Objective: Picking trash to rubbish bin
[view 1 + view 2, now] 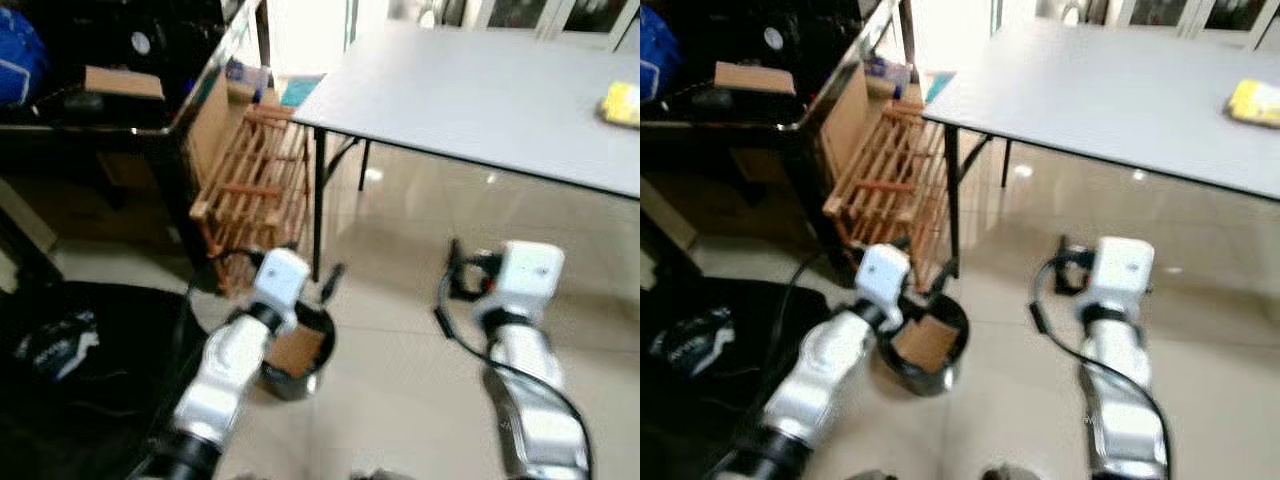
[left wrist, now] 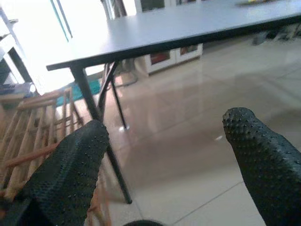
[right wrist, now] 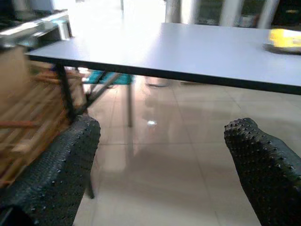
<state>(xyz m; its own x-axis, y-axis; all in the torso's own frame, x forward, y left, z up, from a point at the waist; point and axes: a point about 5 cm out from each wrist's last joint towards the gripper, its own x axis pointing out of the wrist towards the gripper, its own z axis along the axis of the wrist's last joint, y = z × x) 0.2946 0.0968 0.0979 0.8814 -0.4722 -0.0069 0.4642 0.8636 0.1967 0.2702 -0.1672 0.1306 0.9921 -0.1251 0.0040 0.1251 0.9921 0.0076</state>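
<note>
table: one large pale-grey flat-topped table (image 1: 470,95) on thin black legs, ahead and to the robot's right; it carries the only loose scrap in view
crate: one slatted wooden crate (image 1: 255,185) leaning by the table's near-left leg, just beyond the bin
bin: one small round black rubbish bin (image 1: 930,345) on the tiled floor, a brown cardboard piece (image 1: 927,343) already lying inside; it sits directly under the left arm
left gripper (image 2: 171,176): hovers over the bin's rim, its two black fingers spread wide with nothing between them
right gripper (image 3: 162,172): held out over bare floor short of the table edge, fingers likewise parted and empty
trash: one small yellow crumpled object (image 1: 622,103) on the right part of the table top, midway between its near and far edges — ahead, above and to the right of both claws; its long axis runs roughly along the table's far edge
nearer arm: the right one, by my reading — the bin lies on the opposite side, so the carry crosses leftward
</note>
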